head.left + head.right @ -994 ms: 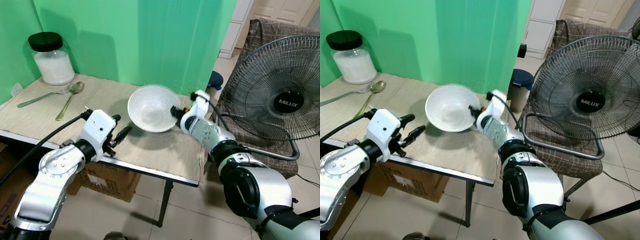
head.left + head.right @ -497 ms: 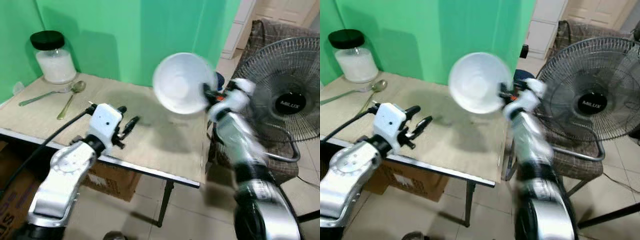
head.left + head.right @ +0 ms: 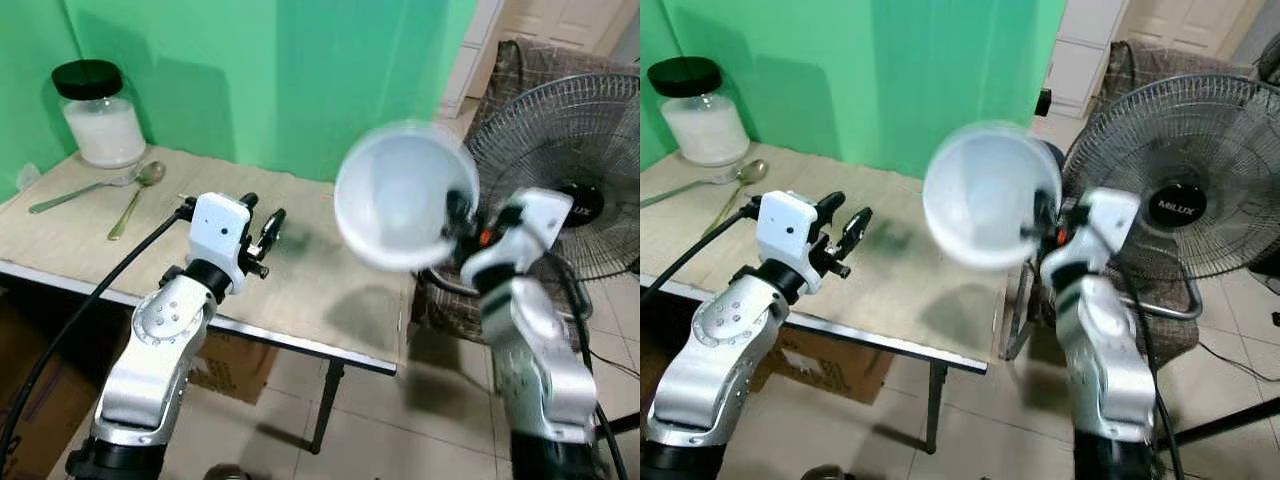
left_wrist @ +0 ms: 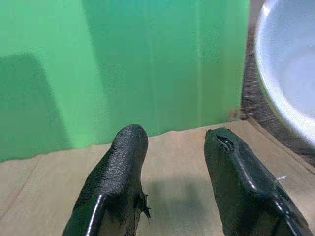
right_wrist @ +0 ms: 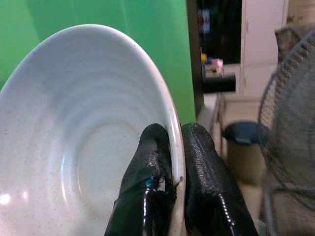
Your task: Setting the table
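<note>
White bowl (image 3: 400, 208) airborne, tipped on edge, rim pinched by right tool (image 5: 173, 162).

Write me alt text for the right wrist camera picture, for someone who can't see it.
The right pincer is clamped on the rim of a white ribbed bowl, one black finger inside and one outside, holding it on edge. Behind stand a green backdrop, a dark blue bin and part of a fan grille.
</note>
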{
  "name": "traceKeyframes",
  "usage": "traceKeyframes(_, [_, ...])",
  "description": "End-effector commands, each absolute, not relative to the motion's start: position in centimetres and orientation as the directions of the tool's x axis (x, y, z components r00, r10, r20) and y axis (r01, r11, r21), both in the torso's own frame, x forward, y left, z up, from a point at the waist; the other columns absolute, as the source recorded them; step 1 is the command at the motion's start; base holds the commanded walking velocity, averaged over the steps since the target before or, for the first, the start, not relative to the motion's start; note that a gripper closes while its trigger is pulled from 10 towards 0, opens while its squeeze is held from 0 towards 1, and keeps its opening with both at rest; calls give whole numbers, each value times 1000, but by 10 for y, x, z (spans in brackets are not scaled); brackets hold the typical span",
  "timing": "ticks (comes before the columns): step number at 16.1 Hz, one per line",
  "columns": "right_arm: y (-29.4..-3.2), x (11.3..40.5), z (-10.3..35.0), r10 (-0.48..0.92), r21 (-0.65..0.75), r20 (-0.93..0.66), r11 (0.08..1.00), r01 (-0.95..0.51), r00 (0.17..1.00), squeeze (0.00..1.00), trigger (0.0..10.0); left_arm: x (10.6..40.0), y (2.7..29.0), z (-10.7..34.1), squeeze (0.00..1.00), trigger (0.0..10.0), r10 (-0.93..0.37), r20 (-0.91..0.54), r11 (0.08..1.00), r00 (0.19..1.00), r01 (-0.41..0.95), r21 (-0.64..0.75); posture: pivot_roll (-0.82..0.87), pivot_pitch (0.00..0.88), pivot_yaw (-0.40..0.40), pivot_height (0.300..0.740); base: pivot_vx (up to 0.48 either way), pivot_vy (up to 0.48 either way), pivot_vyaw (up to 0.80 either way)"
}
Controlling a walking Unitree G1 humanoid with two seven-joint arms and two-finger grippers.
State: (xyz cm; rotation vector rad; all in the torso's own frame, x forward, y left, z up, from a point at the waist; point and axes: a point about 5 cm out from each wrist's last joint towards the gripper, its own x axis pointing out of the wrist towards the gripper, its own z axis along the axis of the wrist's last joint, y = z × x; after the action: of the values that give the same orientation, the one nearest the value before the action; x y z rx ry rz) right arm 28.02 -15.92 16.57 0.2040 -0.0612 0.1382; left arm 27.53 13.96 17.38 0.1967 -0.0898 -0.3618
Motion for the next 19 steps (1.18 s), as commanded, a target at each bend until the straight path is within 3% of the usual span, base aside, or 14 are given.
traceKeyframes(1, [-157, 275, 186, 146, 143, 161, 975, -169, 976, 0, 10000, 275, 139, 171, 0, 10000, -333, 43, 928, 942, 319, 194, 67, 0, -102, 740, 0, 0, 0])
traceKeyframes(7, [-164, 272, 194, 77, 86, 155, 992, -92, 985, 0, 10000, 284, 141, 188, 0, 10000, -283, 95, 945, 954, 261, 196, 74, 0, -111, 740, 0, 0, -133])
traceKeyframes(19, [-156, 266, 194, 104, 44, 157, 993, -113, 982, 0, 10000, 284, 138, 178, 0, 10000, -238, 51, 960, 970, 226, 164, 67, 0, -117, 740, 0, 0, -800])
